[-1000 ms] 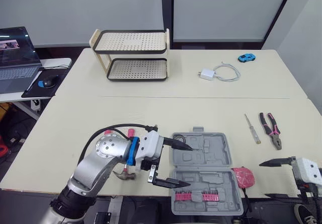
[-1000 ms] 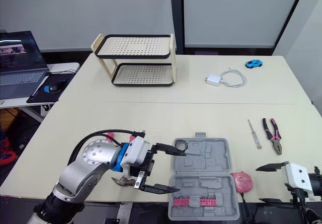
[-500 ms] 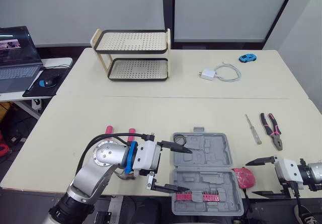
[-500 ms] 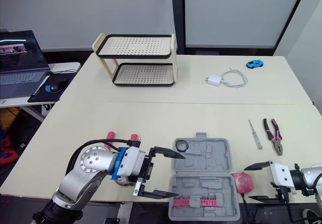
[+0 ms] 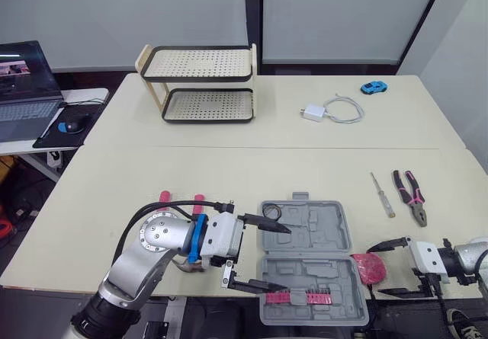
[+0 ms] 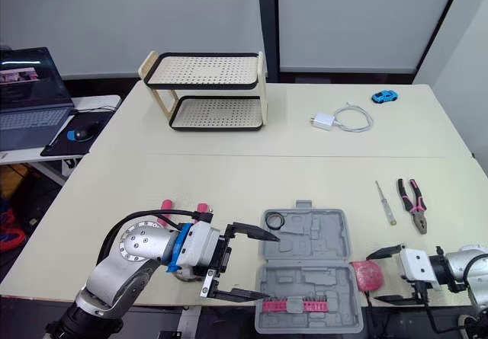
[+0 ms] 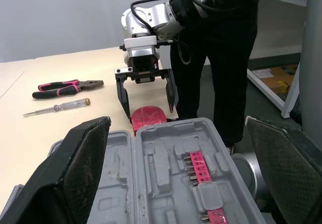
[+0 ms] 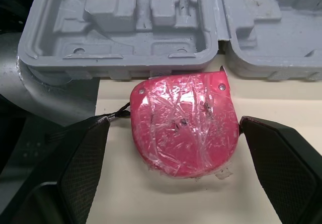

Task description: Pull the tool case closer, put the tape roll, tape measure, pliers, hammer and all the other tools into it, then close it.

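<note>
On my worktop (image 5: pixel 229 164) I see the open tool case (image 5: pixel 320 232), tape measure (image 5: pixel 367 267), screwdriver (image 5: pixel 379 194), pliers (image 5: pixel 410 194), rack (image 5: pixel 198 63), charger (image 5: pixel 313 113) and toy car (image 5: pixel 374 87).

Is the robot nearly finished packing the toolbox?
Not nearly. Done: the case lies open at the table's front edge. In hand: nothing. The open right gripper faces the tape measure, and the open left gripper spans the case's left side. Left: the tape measure, pliers, screwdriver and hammer are outside the case, and it needs closing.
</note>
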